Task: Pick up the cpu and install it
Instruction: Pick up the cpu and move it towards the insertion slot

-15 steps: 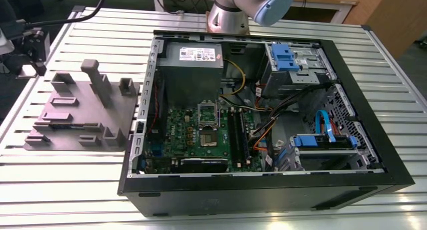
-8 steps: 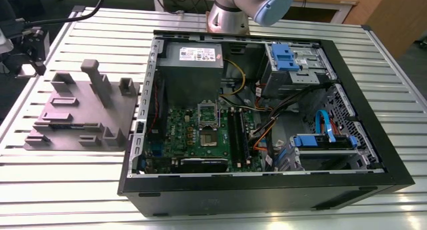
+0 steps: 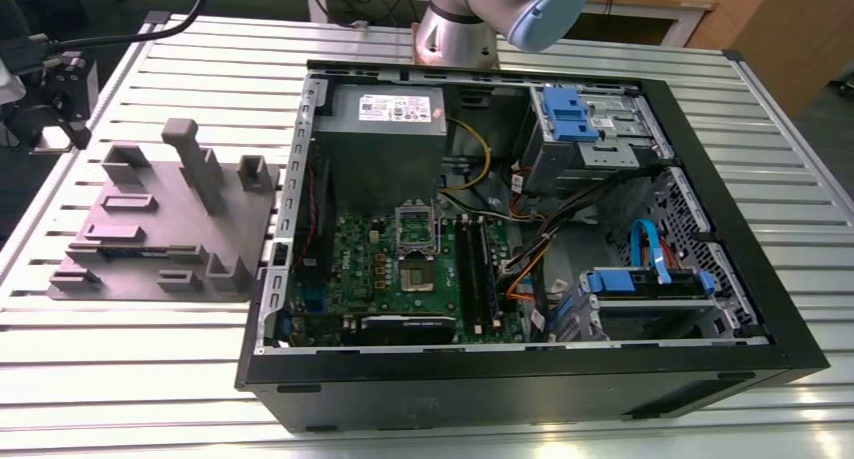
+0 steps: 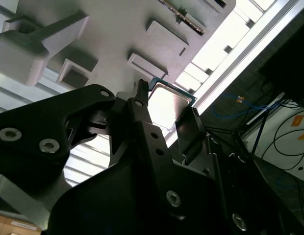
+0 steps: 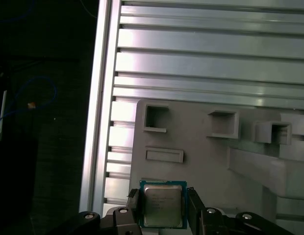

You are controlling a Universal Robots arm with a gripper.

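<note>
One of the two steps looks done, as far as you can judge: the pick-up, but not the install.

On the exterior view's left, a grey moulded plate (image 3: 160, 229) with raised blocks and shallow pockets lies on the slatted metal surface (image 3: 134, 379). In both wrist views the tool (image 4: 165, 105) hangs over one edge of that plate, close to the rim of the surface. Its two black fingers (image 5: 193, 203) are narrowed onto opposite sides of the cpu (image 5: 163, 206).

The cpu is a small square chip, silvery on top with a thin greenish rim, and it sits flat between the fingers. It overlaps the plate's edge rather than lying in a pocket. You may take it as gripped and lifted clear, though the gap beneath it cannot be seen.

Just beside the plate, toward the exterior view's right, lies the open computer case (image 3: 534, 389). Inside it, on the green board (image 3: 360, 269), the silver-framed socket (image 3: 424, 276) shows a dark centre with no chip in it. The cpu is well apart from that socket, so the whole install is left.
</note>
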